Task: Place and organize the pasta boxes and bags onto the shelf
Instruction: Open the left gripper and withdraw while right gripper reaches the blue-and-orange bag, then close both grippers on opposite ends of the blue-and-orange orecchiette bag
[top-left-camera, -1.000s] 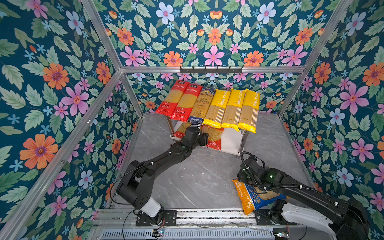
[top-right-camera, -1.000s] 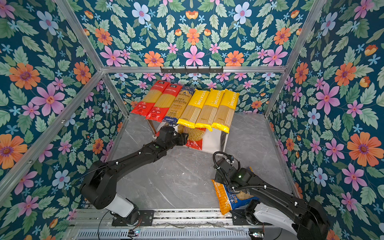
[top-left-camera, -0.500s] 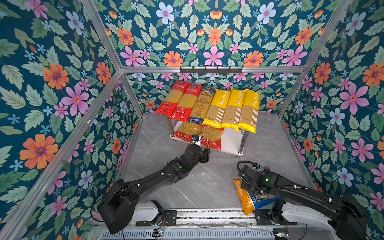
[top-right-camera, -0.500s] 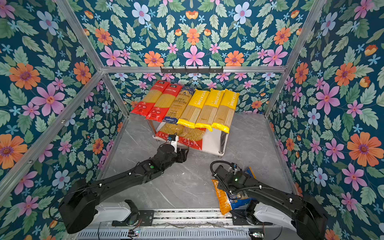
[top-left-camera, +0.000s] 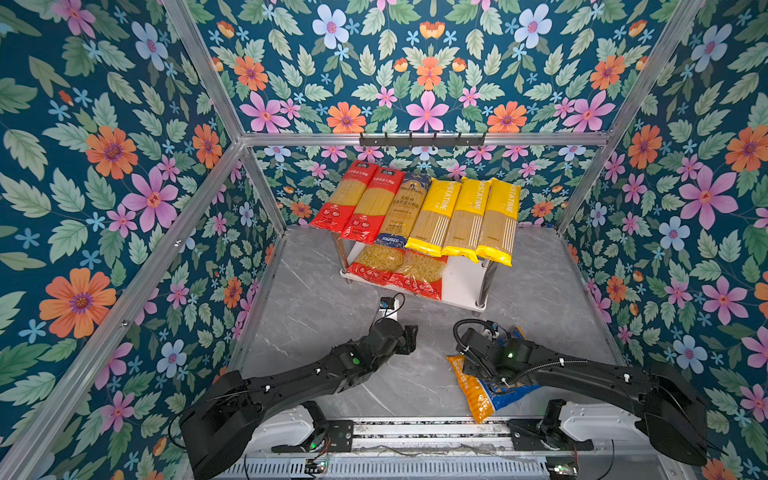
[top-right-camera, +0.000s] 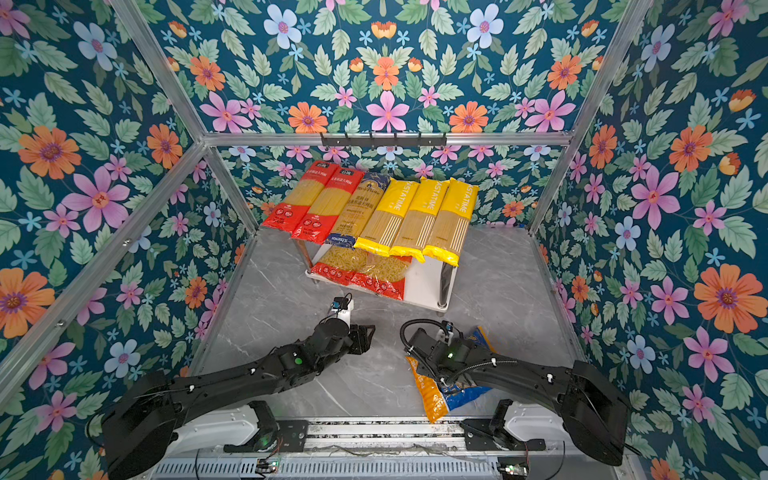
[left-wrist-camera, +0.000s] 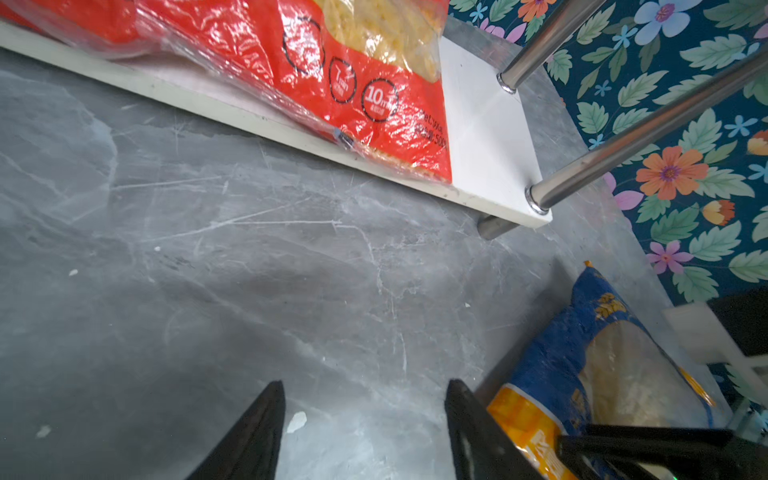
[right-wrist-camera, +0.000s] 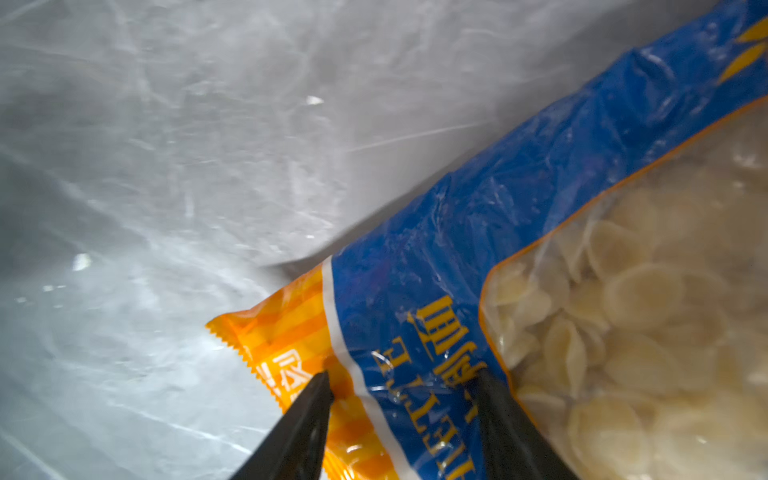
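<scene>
The white shelf (top-left-camera: 461, 284) (top-right-camera: 424, 284) stands at the back. Its top tier carries two red spaghetti packs (top-left-camera: 361, 199), a navy-gold one (top-left-camera: 405, 208) and three yellow PASTATIME packs (top-left-camera: 465, 218). Two red macaroni bags (top-left-camera: 395, 270) (left-wrist-camera: 374, 83) lie on the lower tier. The blue-orange shells bag (top-left-camera: 482, 395) (top-right-camera: 436, 395) (right-wrist-camera: 436, 257) lies flat on the table at the front right. My right gripper (right-wrist-camera: 402, 376) is open, its fingertips straddling the bag's orange-and-blue end. My left gripper (top-left-camera: 409, 338) (left-wrist-camera: 365, 386) hangs open and empty over bare table, left of that bag.
A black hook rail (top-left-camera: 422, 139) runs along the back frame above the shelf. Floral walls and aluminium posts (top-left-camera: 257, 183) close in both sides. The arms' base rail (top-left-camera: 415, 432) borders the front edge. The grey marble table (top-left-camera: 311, 299) lies between shelf and arms.
My left arm has drawn back from the shelf's lower tier toward the front, leaving the macaroni bags there. The right gripper has stayed low over the shells bag.
</scene>
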